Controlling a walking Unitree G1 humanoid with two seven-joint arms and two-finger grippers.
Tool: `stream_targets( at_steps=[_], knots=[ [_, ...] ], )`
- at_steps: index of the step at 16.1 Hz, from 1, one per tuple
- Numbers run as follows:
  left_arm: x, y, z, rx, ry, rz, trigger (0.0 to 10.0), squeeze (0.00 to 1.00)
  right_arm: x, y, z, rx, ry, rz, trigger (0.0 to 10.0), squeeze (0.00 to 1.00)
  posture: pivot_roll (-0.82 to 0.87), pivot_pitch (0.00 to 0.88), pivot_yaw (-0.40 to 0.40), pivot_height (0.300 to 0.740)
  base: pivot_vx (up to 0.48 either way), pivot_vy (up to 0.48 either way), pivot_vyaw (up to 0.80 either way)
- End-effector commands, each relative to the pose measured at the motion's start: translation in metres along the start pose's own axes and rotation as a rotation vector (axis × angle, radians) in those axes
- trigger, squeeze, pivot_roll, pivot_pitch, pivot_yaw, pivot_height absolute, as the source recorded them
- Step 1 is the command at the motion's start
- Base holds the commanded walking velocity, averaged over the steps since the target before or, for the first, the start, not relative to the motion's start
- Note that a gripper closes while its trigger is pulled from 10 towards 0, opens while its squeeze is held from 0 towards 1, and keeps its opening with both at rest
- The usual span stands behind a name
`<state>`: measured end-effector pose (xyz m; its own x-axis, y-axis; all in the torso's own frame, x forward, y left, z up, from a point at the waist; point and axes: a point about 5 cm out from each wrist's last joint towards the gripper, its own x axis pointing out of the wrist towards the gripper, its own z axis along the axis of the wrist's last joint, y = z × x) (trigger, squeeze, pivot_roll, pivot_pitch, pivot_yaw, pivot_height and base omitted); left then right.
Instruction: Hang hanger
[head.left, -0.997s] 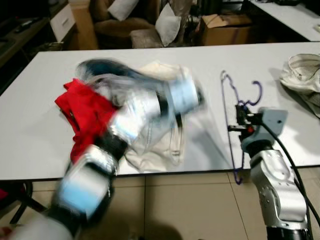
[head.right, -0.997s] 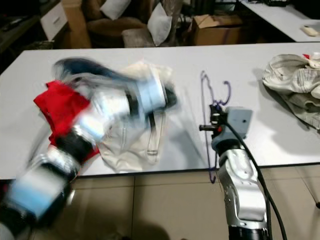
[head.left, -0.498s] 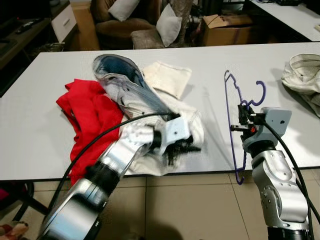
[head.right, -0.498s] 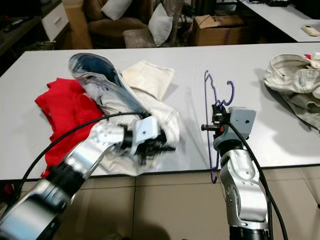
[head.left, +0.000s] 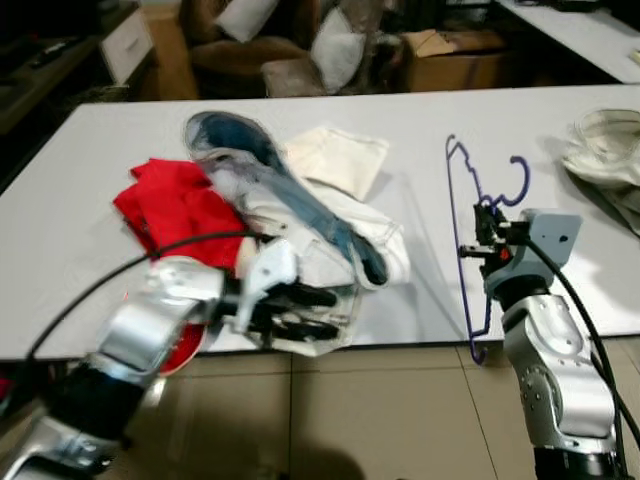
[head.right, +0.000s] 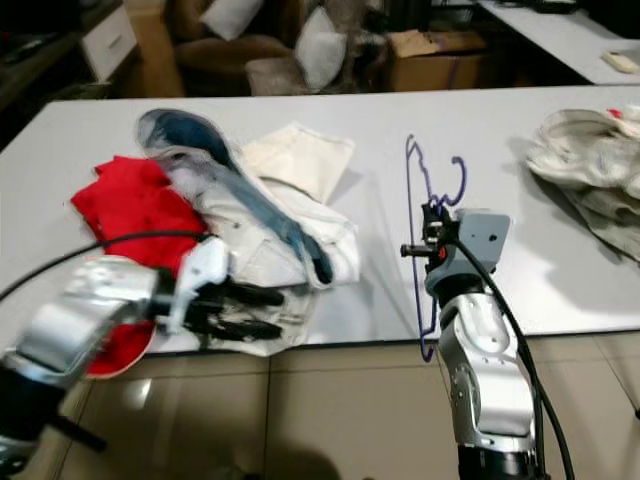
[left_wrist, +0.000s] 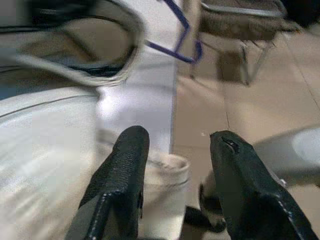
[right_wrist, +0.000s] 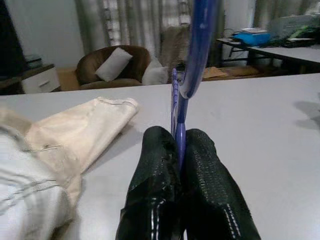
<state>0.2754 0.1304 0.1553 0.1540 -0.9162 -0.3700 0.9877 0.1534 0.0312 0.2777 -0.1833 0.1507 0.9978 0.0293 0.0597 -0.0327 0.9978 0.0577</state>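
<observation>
White and wide, the tabletop (head.left: 60, 250) is stretching across a room where a brown armchair with pale cushions (head.left: 262, 40) and a cardboard box (head.left: 450, 55) are standing at the back, with beige floor tiles (head.left: 380, 420) showing below the near edge.

On the robot's left half of the tabletop a heap of clothes is lying: a crumpled red garment (head.left: 170, 205), a blue-lined light denim piece (head.left: 250, 165) draped over it, and a folded cream cloth (head.left: 335, 160) just beside these. Another pale bundle of cloth (head.right: 590, 160) is sitting well apart at the far right.

The left gripper (head.left: 305, 310) is reaching over the near edge of the heap, its two black fingers (left_wrist: 125, 170) spread apart; in the left wrist view a cream fabric edge (left_wrist: 162, 172) is lying just past one finger, and whether it is touching is hard to tell because of blur.

The right gripper (head.left: 478, 238) is holding the thin purple wire hanger (head.left: 470, 190), its fingers (right_wrist: 160, 170) pressed tight on the wire. The hanger is standing upright and edge-on to the head camera, above the bare part of the tabletop between the clothes heap and the pale bundle, its hook curling at the top and its lower end dropping past the tabletop's front edge.
</observation>
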Motion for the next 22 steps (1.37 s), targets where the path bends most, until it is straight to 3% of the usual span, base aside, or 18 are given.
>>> stream_targets(
  at_steps=[1, 3, 5, 7, 9, 10, 11, 12, 13, 16, 18, 19, 20, 21, 22],
  knots=[
    [-0.007, 0.004, 0.008, 0.013, -0.027, 0.041, 10.0, 1.00, 0.003, 0.001, 0.003, 0.002, -0.015, 0.012, 10.0, 0.00, -0.07, 0.000, 0.021, 0.740, 0.000, 0.000, 0.00],
    [-0.033, 0.034, 0.013, -0.056, -0.119, 0.293, 10.0, 1.00, 0.006, 0.002, 0.004, -0.001, -0.017, 0.020, 10.0, 0.00, -0.07, 0.000, 0.014, 0.740, 0.000, 0.000, 0.00],
    [-0.057, 0.066, 0.009, -0.178, -0.146, 0.607, 10.0, 1.00, 0.007, 0.002, 0.005, -0.002, -0.020, 0.026, 10.0, 0.00, -0.07, 0.000, 0.013, 0.740, 0.000, 0.000, 0.00],
    [-0.069, 0.093, 0.004, -0.358, -0.232, 0.852, 10.0, 1.00, 0.008, 0.002, 0.006, -0.003, -0.021, 0.028, 10.0, 0.00, -0.07, 0.000, 0.010, 0.740, 0.000, 0.000, 0.00],
    [-0.066, 0.114, 0.005, -0.532, -0.353, 0.962, 10.0, 1.00, 0.008, 0.003, 0.006, -0.005, -0.022, 0.033, 10.0, 0.00, -0.08, 0.000, 0.010, 0.740, 0.000, 0.000, 0.00],
    [-0.064, 0.118, 0.004, -0.572, -0.360, 0.992, 10.0, 1.00, 0.008, 0.003, 0.007, -0.006, -0.022, 0.034, 10.0, 0.00, -0.08, 0.000, 0.014, 0.740, 0.000, 0.000, 0.00],
    [-0.064, 0.128, 0.000, -0.668, -0.375, 1.111, 10.0, 1.00, 0.007, 0.003, 0.008, -0.009, -0.024, 0.034, 10.0, 0.00, -0.10, 0.000, 0.023, 0.740, 0.000, 0.000, 0.00],
    [-0.064, 0.131, -0.001, -0.702, -0.383, 1.152, 10.0, 1.00, 0.006, 0.002, 0.008, -0.010, -0.025, 0.034, 10.0, 0.00, -0.10, 0.000, 0.024, 0.740, 0.000, 0.000, 0.00],
    [-0.065, 0.137, -0.001, -0.797, -0.445, 1.230, 10.0, 1.00, 0.004, 0.001, 0.010, -0.013, -0.029, 0.029, 10.0, 0.00, -0.12, 0.000, 0.028, 0.740, 0.000, 0.000, 0.00],
    [-0.074, 0.143, 0.001, -0.939, -0.556, 1.353, 10.0, 1.00, -0.002, 0.003, 0.011, -0.014, -0.020, 0.025, 10.0, 0.00, -0.13, 0.019, 0.029, 0.740, 0.000, 0.000, 0.00],
    [-0.076, 0.147, 0.008, -1.020, -0.677, 1.340, 10.0, 1.00, -0.006, 0.006, 0.010, -0.009, -0.011, 0.025, 10.0, 0.00, -0.14, 0.039, 0.026, 0.740, 0.000, 0.000, 0.00],
    [-0.073, 0.147, 0.010, -1.051, -0.718, 1.305, 10.0, 0.88, -0.007, 0.006, 0.010, -0.008, -0.007, 0.025, 10.0, 0.00, -0.14, 0.048, 0.026, 0.740, 0.000, 0.000, 0.00],
    [-0.066, 0.147, 0.012, -1.085, -0.747, 1.249, 10.0, 0.20, -0.008, 0.006, 0.009, -0.009, -0.003, 0.026, 10.0, 0.00, -0.15, 0.051, 0.025, 0.740, 0.000, 0.000, 0.00],
    [-0.063, 0.147, 0.012, -1.102, -0.748, 1.231, 10.0, 0.00, -0.009, 0.007, 0.010, -0.009, -0.001, 0.026, 10.0, 0.00, -0.15, 0.054, 0.025, 0.740, 0.000, 0.000, 0.00],
    [-0.054, 0.146, 0.010, -1.154, -0.731, 1.216, 10.0, 0.00, -0.010, 0.007, 0.011, -0.010, 0.000, 0.026, 10.0, 0.00, -0.15, 0.062, 0.026, 0.740, 0.000, 0.000, 0.00]
  ],
)
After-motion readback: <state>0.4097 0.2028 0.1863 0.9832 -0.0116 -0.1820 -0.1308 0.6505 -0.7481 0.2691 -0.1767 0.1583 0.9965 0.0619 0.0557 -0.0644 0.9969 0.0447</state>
